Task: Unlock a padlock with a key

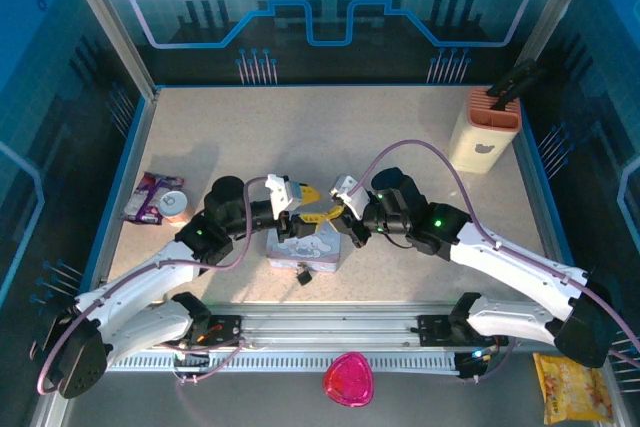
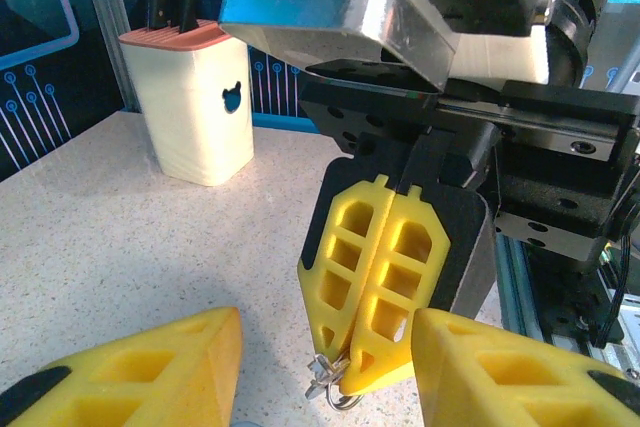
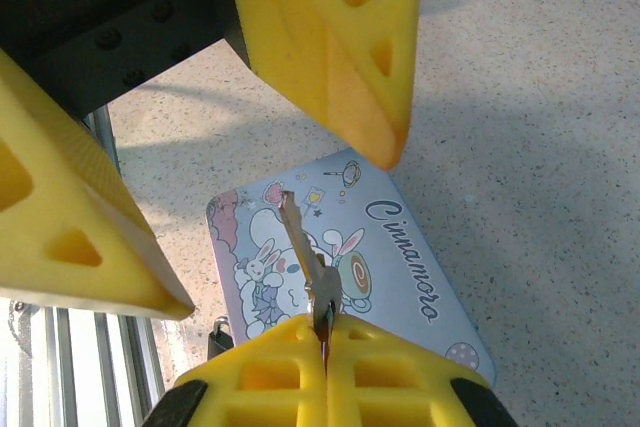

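The right pincer (image 3: 325, 323) is pinching the key (image 3: 300, 247) by its head, with the blade projecting straight ahead over the lid of the cartoon tin (image 3: 400, 257). The left pincer (image 1: 303, 205) is standing spread, one finger on each side of the key, gripping nothing. The padlock (image 1: 302, 275) is sitting at the tin's near edge on the desk (image 1: 400, 147), toward the arm bases. The blade is not pointing at it, so the coming move is probably requiring the key to be re-aimed back and down.
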Tool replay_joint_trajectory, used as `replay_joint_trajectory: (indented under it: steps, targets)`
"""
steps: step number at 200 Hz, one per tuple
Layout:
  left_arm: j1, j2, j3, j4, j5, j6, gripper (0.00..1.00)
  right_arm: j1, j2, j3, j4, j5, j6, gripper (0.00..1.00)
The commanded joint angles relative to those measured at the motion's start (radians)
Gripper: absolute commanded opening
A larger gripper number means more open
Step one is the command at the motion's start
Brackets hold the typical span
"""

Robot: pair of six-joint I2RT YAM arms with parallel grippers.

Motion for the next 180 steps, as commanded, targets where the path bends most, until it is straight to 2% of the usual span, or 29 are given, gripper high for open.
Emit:
replay_joint_trajectory:
  steps: [1, 29, 56, 100, 119, 134, 150, 162, 180]
  targets:
    - [0.008, 0.004, 0.004, 0.010, 0.006, 0.013, 0.46, 0.012, -0.010, 0.020, 0.000, -0.004, -0.013, 0.00]
    - [0.008, 0.022, 0.013, -0.002, 0.045, 0.007, 0.36, 0.012, -0.023, 0.014, 0.018, -0.005, -0.006, 0.00]
    - [0.008, 0.040, 0.034, -0.028, 0.088, 0.005, 0.21, 0.011, -0.023, 0.014, 0.028, -0.013, -0.001, 0.00]
    - [0.011, 0.045, 0.039, -0.014, 0.072, -0.023, 0.00, 0.004, -0.019, 0.014, 0.038, 0.003, 0.009, 0.00]
    - [0.011, 0.047, 0.040, 0.000, 0.053, -0.055, 0.00, -0.002, -0.022, -0.021, 0.051, 0.005, 0.016, 0.00]
    - [0.011, 0.046, 0.041, 0.016, 0.029, -0.093, 0.00, -0.008, -0.037, -0.043, 0.082, 0.014, 0.025, 0.23]
    - [0.012, 0.036, 0.031, 0.049, -0.013, -0.138, 0.00, -0.033, -0.068, -0.081, 0.128, 0.004, 0.047, 0.39]
    - [0.014, 0.028, 0.016, 0.094, -0.042, -0.185, 0.00, -0.087, -0.096, -0.115, 0.184, -0.071, 0.091, 0.43]
    - [0.015, 0.023, 0.009, 0.129, -0.075, -0.239, 0.00, -0.188, -0.122, -0.167, 0.302, -0.239, 0.197, 0.43]
